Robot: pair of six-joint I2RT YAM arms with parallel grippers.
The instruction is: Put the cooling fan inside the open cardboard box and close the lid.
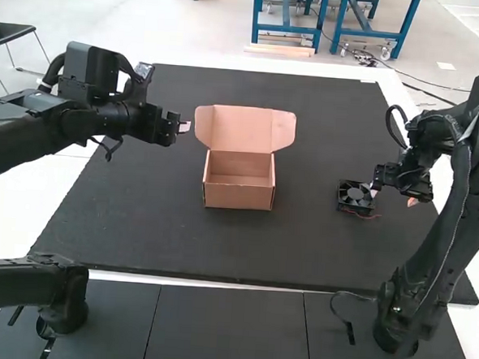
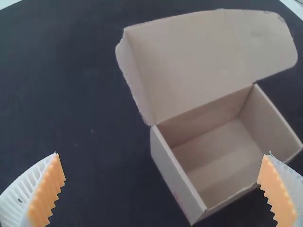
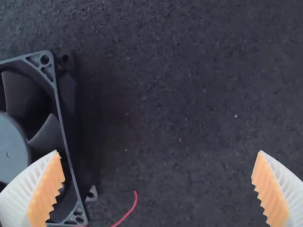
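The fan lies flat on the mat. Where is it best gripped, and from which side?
Take the fan probably from above, with the open right gripper, across two opposite outer walls of its square frame: it lies flat, so those walls stand upright. Avoid the blades and the red wire.

I'm seeing the left arm lying stretched out level from its side, left pincer (image 1: 182,127) pointing mostly sideways with fingers spread wide. The right arm is arching up and bending down at the wrist, right pincer (image 1: 393,195) pointing downward, fingers likewise gaping.
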